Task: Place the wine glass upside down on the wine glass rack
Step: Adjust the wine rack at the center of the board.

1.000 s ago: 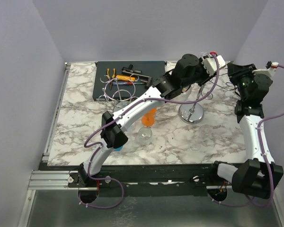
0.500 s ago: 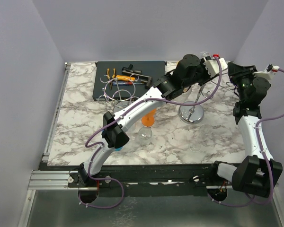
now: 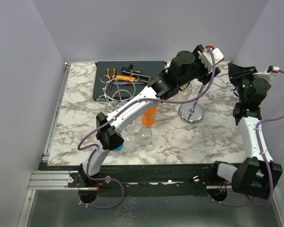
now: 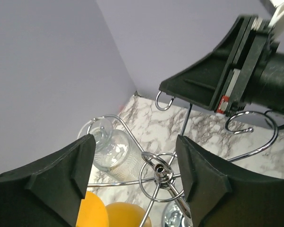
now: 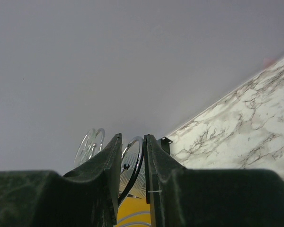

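Observation:
A clear wine glass [image 4: 109, 150] hangs bowl-down from a wire arm of the chrome wine glass rack [image 4: 159, 171]. My left gripper [image 4: 132, 175] is open above the rack's hub, its fingers [image 4: 61, 182] apart with nothing between them and the glass just off its left finger. In the top view this gripper [image 3: 206, 66] hovers by the rack's top arms. My right gripper [image 5: 132, 161] is shut on a chrome hook ring [image 5: 135, 163] of the rack, and shows in the left wrist view [image 4: 227, 80] at the rack's far side.
Two clear glasses [image 3: 146, 136] [image 3: 199, 138] and an orange glass [image 3: 149, 118] stand on the marble table [image 3: 80, 109]. A dark tray [image 3: 100, 90] with pliers and other hand tools lies at the back. Purple walls close in on three sides.
My left gripper has opened, letting go of the wine glass, and has lifted back off the rack. The glass stays hanging there. The right gripper has kept its hold.

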Motion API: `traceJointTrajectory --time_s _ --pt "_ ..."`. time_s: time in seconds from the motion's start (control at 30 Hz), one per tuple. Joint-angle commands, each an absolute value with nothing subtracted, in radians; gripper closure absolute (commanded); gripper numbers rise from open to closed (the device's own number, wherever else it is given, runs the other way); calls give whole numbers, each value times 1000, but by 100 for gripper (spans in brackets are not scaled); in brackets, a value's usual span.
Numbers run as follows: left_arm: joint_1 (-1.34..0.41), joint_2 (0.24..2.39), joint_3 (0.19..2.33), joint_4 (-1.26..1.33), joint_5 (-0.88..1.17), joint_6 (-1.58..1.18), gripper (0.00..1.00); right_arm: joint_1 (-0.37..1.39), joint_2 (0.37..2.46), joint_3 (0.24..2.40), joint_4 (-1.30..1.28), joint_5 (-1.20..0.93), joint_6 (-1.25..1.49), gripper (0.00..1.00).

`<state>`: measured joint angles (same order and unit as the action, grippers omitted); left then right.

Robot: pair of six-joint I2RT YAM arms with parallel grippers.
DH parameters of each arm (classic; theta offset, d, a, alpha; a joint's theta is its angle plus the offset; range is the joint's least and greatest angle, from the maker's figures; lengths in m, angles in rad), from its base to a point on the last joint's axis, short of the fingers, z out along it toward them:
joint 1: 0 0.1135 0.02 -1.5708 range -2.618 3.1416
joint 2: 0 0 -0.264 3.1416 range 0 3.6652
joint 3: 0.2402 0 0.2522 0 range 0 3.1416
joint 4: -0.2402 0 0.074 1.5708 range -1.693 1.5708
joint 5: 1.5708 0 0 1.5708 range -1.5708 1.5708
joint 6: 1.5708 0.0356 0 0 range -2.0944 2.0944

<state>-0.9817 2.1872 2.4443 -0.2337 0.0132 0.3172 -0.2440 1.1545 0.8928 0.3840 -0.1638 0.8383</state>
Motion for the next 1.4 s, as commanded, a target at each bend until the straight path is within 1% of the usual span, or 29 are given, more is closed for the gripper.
traceJointTrajectory --time_s 0.0,0.07,0.13,0.23,0.27,0.37,0.43,0.5,0.6,0.73,0.87,0.97,1.07,1.2,1.3,1.37 --pt "-989 2099 2461 -257 -15 143 24 -229 1170 869 230 -182 735 100" --pt "-990 2109 2488 -292 -23 99 24 -229 1168 878 213 -183 733 98" --pt "-990 2125 2526 -336 -23 59 26 -229 1166 886 193 -189 725 88" --pt "-995 2127 2506 -346 -44 47 27 -229 1155 894 169 -193 712 74" --pt "-996 2131 2502 -351 -52 42 27 -228 1151 896 162 -192 708 67" --pt "-997 2148 2503 -357 -57 31 27 -229 1143 906 135 -202 702 53" --pt "-997 2170 2521 -357 -82 31 28 -229 1138 920 107 -205 698 45" --pt "-997 2190 2545 -356 -101 36 28 -229 1128 932 80 -208 693 39" --pt "-998 2205 2558 -357 -87 35 30 -229 1116 955 30 -209 691 34" --pt "-997 2210 2547 -362 -62 28 34 -229 1112 994 -51 -219 680 30" --pt "-997 2204 2527 -376 -50 20 41 -229 1110 1047 -125 -226 660 26" --pt "-997 2203 2522 -382 -39 13 45 -229 1112 1091 -167 -226 647 21" --pt "-997 2206 2527 -399 -12 5 44 -229 1117 1129 -188 -229 636 15" --pt "-1001 2203 2522 -408 0 -25 37 -230 1123 1167 -194 -235 629 11" --pt "-1000 2208 2526 -409 -2 -21 32 -231 1139 1206 -211 -247 621 10" --pt "-1000 2213 2529 -408 -3 -14 32 -234 1149 1230 -233 -253 617 10"
